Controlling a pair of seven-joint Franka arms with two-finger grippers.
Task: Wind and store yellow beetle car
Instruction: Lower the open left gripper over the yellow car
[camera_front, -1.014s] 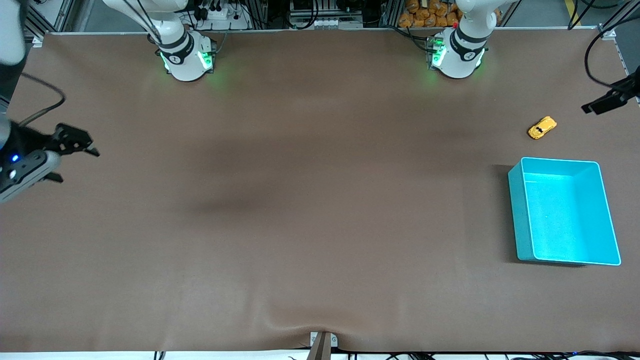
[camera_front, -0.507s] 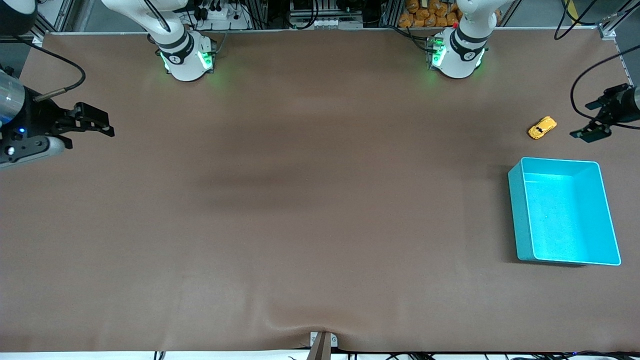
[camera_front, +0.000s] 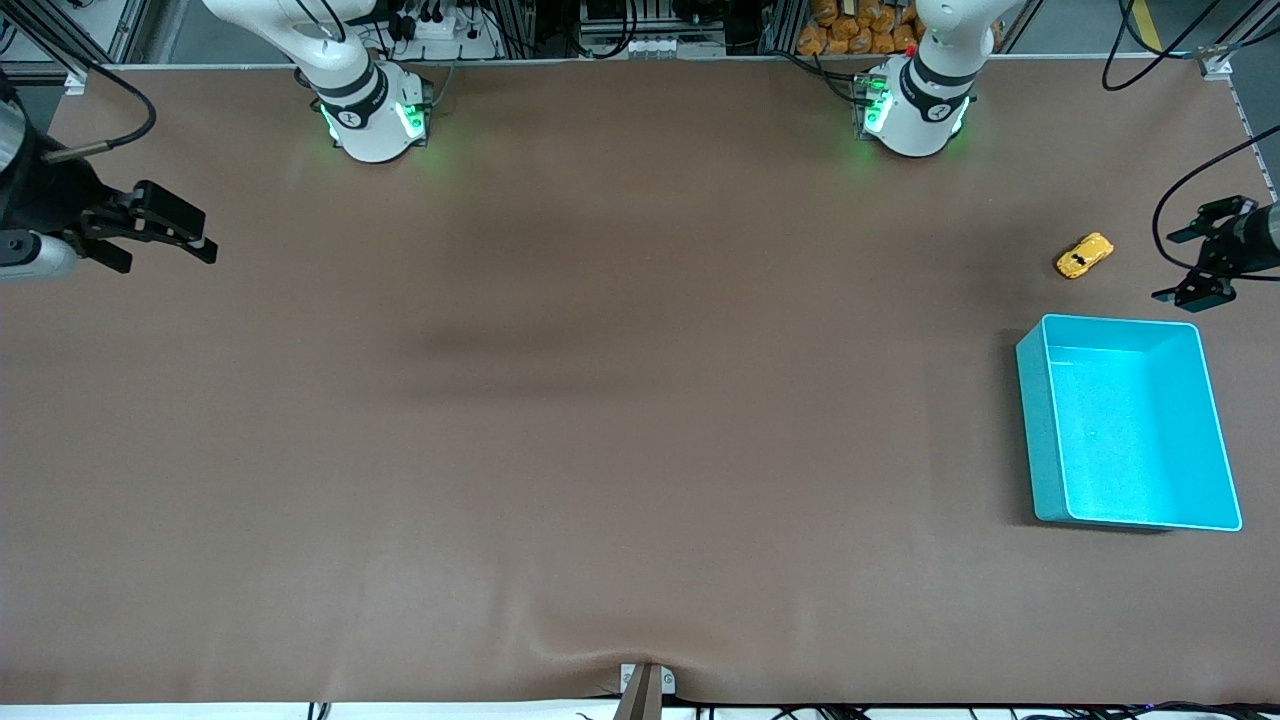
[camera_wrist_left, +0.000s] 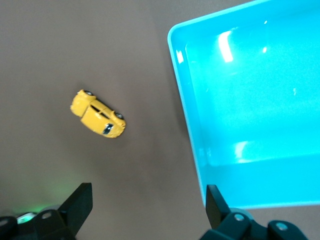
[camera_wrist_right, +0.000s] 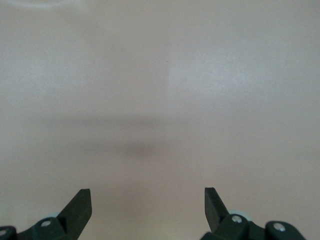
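The yellow beetle car (camera_front: 1084, 256) stands on the brown table mat at the left arm's end, farther from the front camera than the teal bin (camera_front: 1130, 424). It also shows in the left wrist view (camera_wrist_left: 97, 114), beside the teal bin (camera_wrist_left: 181, 80). My left gripper (camera_front: 1197, 254) is open and empty, up over the mat beside the car, apart from it. My right gripper (camera_front: 170, 235) is open and empty over the mat at the right arm's end. The right wrist view shows only bare mat between its fingers (camera_wrist_right: 79, 207).
The teal bin is empty. The brown mat (camera_front: 600, 400) covers the whole table. A small bracket (camera_front: 645, 685) sits at the table's edge nearest the front camera. Cables hang near both grippers.
My left gripper has come in from the table's end and lowered beside the car. My right gripper has risen and swung slightly away from the front camera. The car and bin have not moved.
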